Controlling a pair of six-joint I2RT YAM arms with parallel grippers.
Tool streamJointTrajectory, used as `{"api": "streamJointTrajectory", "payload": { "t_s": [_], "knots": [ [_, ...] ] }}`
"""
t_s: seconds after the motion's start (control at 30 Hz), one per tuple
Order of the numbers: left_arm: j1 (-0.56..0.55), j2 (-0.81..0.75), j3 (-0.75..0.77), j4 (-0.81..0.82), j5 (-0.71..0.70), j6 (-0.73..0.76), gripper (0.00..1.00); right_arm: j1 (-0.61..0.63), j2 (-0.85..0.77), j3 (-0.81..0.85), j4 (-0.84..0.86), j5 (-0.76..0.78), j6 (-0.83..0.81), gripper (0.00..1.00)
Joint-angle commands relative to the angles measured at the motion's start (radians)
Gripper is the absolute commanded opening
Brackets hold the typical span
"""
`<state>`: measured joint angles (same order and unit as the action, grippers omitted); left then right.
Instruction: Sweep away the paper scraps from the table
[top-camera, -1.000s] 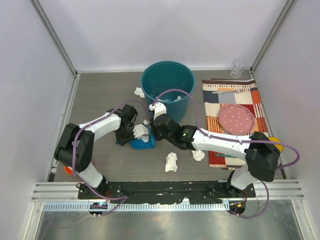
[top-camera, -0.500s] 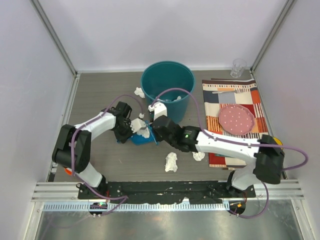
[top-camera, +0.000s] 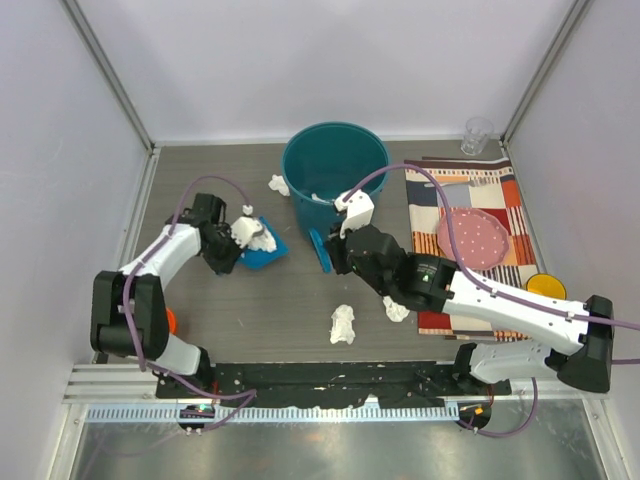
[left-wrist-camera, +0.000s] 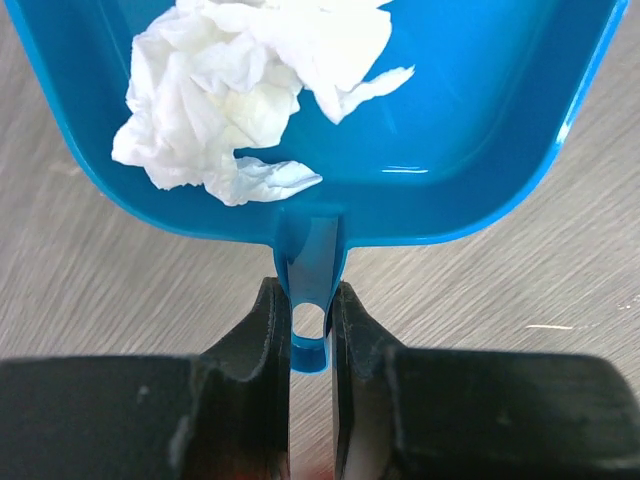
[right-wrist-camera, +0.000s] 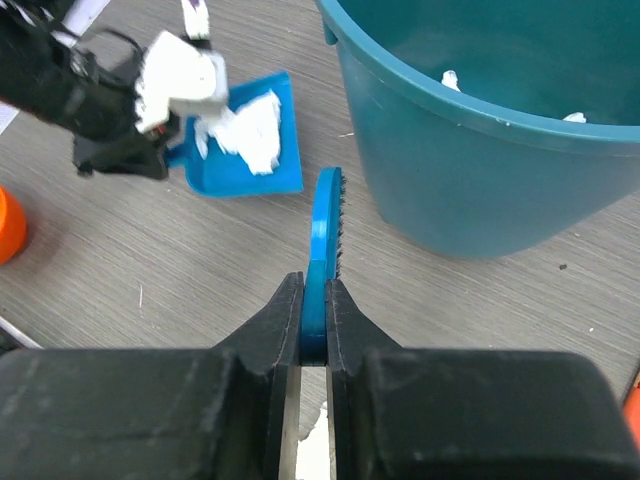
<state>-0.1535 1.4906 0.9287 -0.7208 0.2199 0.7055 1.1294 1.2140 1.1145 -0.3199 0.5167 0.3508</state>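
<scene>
The left gripper pinches the thin tab of a glossy blue dustpan holding crumpled white paper scraps. The right gripper clamps a flat bristled brush at the round teal bin's 6 o'clock; loose wads dot the wood-grain table at the brush's 6 o'clock

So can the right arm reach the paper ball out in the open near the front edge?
Probably yes. The right gripper, shut on the blue brush, hangs just beyond that paper wad, with only bare table between them.
</scene>
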Motion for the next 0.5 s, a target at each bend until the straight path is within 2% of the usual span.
{"api": "streamJointTrajectory", "payload": {
  "t_s": [0.0,0.17,0.33,0.47],
  "knots": [
    [0.129,-0.015,0.142,-0.04,0.067,-0.015,0.0,0.001,-0.045,-0.019,-0.001,-0.004,-0.029,0.01],
    [0.204,0.052,0.345,-0.123,0.072,-0.04,0.0,0.003,-0.05,-0.033,-0.031,-0.036,-0.041,0.01],
    [0.206,0.111,0.548,-0.19,0.079,-0.11,0.0,0.001,-0.067,-0.074,-0.018,-0.11,-0.062,0.01],
    [0.204,0.163,0.782,-0.259,0.101,-0.173,0.0,0.003,-0.07,-0.076,-0.038,-0.116,-0.058,0.01]
  ]
}}
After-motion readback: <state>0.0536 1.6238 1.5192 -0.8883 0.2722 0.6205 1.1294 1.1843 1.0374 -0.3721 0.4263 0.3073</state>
